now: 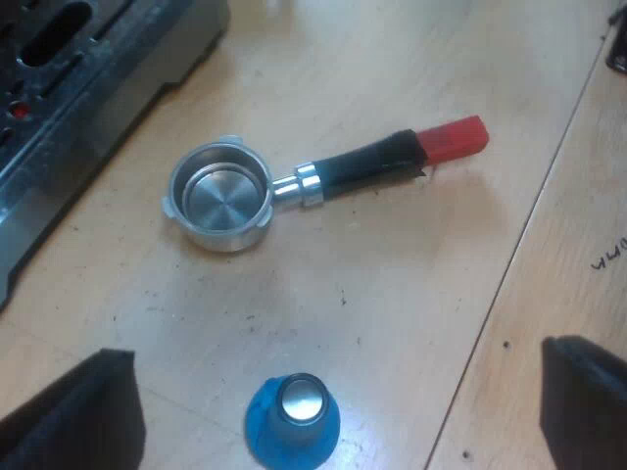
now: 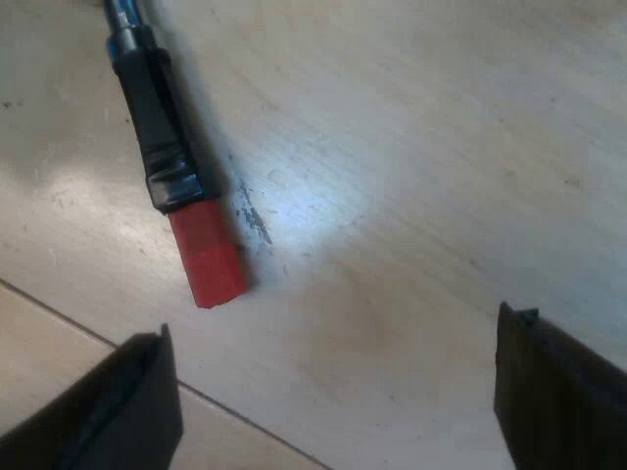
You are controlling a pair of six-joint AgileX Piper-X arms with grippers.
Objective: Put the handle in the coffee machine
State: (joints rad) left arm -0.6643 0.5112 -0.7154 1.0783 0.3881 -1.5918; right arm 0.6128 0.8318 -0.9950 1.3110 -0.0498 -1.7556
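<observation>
Holder (image 1: 307, 184) is lying loose on the table (image 1: 392, 313), not locked into anything. Its basket (image 1: 217, 196) is facing up, showing a bare metal floor, and is sitting near the dark base of the machine (image 1: 78, 88) without touching it. The handle (image 1: 358, 166) is pointing away from the machine and is lying flat, with its red end (image 1: 451, 139) resting on the wood near a seam (image 1: 529, 235) in the table. Left gripper (image 1: 333, 351) is hovering above the table with its 2 fingers (image 1: 73, 416) spread wide, gripping nothing. The blue tamper (image 1: 292, 421) is standing upright under that gap with its metal face up, near the basket but apart from it; whether the fingers are reaching its height I cannot tell. Right gripper (image 2: 333, 326) is hanging over bare table (image 2: 411, 147) close to the red end (image 2: 208, 257), and its 2 fingers (image 2: 558, 392) are also standing wide apart with nothing between them. In the right wrist view the handle (image 2: 157, 127) is running away from the gripper, the red end is stopping just short of the seam (image 2: 59, 313), and a small dark smudge (image 2: 255, 223) is showing on the wood just beside the red end. Neither gripper is touching the holder.
</observation>
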